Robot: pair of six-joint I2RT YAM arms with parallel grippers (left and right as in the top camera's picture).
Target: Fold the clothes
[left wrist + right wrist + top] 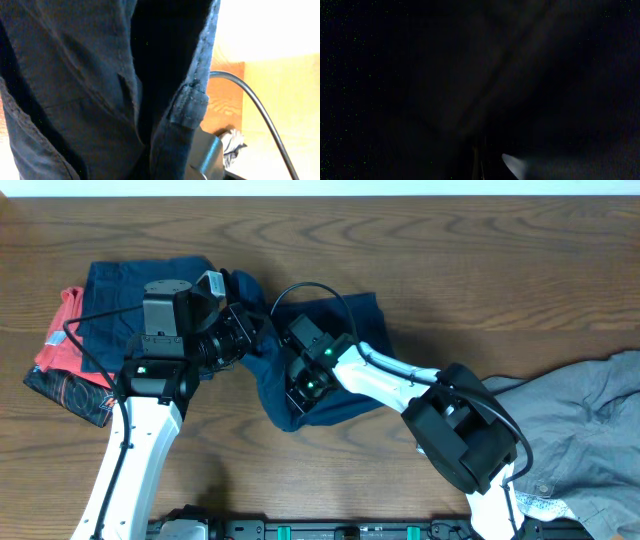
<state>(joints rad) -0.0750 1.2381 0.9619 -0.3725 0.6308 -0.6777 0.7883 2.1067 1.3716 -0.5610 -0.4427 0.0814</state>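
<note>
- Desk [480, 270]: wooden and carries everything. Bare wood lies behind and in front of the work, likely room enough to spread one garment flat.
- Grey garment [590, 410]: crumpled heap at the right edge, cut off by the frame and partly covered by the right arm's base. Well apart from the work.
- Navy garment [345, 315]: the piece in hand, bunched mid-desk between the two arms.
  - Judged step: opening it out before any fold.
  - To do it well, hold two separate edge points, not a wad of layers.
  - Draw them apart until the cloth hangs free, then lay it down with seams straight.
- Stack at left: folded navy piece [130, 285] with a red garment [65, 345] showing at its left side. Any sweep of cloth should stay off it.
- Left claw [250, 330]: pressed into the garment's left side. Its own camera shows mostly dark blue cloth close against the lens. Fingers clenched.
- Right claw [298, 385]: nose-down in the lower middle of the cloth. Its camera is almost black, buried in fabric. Grip state cannot be told.
- Cable [260, 112]: black, arcs just beside the hanging cloth. A possible snag when lifting.
- Belt loop [187, 107]: small stitched tab on a seam. Hints at trousers or shorts, but the bunching hides the garment's outline.
</note>
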